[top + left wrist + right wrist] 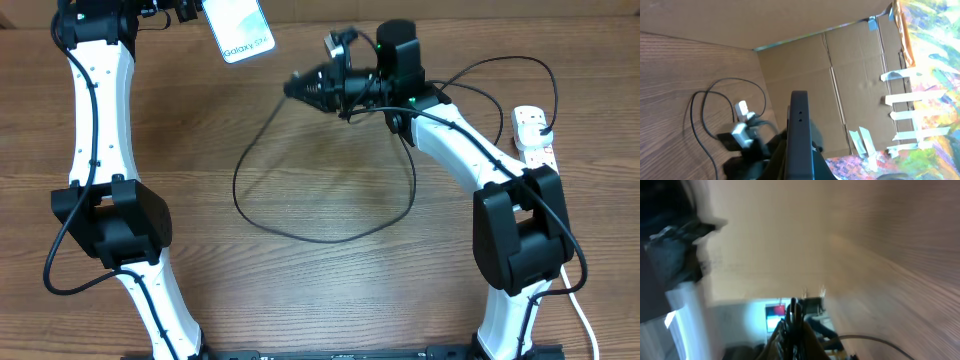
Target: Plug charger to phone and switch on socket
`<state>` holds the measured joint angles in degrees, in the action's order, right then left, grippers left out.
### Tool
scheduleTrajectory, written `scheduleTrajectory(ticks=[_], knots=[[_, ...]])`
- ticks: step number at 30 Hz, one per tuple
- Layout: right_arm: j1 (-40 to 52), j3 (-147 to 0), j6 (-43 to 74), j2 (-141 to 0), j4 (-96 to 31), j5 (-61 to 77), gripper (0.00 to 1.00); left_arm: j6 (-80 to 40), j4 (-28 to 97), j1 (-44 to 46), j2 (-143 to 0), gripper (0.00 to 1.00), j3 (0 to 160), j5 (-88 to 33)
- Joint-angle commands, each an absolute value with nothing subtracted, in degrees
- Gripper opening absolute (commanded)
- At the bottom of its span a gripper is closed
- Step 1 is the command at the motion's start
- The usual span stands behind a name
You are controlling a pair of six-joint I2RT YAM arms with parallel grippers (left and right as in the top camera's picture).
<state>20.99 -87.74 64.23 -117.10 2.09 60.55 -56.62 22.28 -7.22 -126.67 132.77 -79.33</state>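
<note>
The phone, with a light-blue "Galaxy S24" screen, is held off the table at the top left by my left gripper, which is shut on it. In the left wrist view the phone shows edge-on as a dark slab between the fingers. My right gripper points left toward the phone, apart from it, and is shut on the charger's connector end. The black charger cable loops over the table. The white socket strip lies at the right edge, with the cable running to it.
The right wrist view is blurred. The right gripper also shows in the left wrist view. A cardboard wall stands behind the table. The socket's thick white cord runs down the right side.
</note>
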Motion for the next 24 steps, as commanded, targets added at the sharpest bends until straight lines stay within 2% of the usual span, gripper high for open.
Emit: scheduleTrajectory(ticks=[1,14,19,24], knots=[[20.8,-88.2,55.9,-117.0,-7.7,48.7,0.04,-55.7,22.0,-7.3,-126.3,0.04,133.5,-81.1],[20.8,-88.2,55.4,-117.0,-44.0,9.6,0.04,-54.1,22.0,-7.3,-126.3,0.04,133.5,-80.6],[20.9,-88.1,55.4,-117.0,-52.7,0.2,0.04,-54.0,22.0,-7.3,-126.3,0.04,133.5,-80.4],[20.9,-87.3,55.4,-117.0,-54.6,-6.5,0.04,-54.0,22.0,-7.3,-126.3,0.04,133.5,-80.4]])
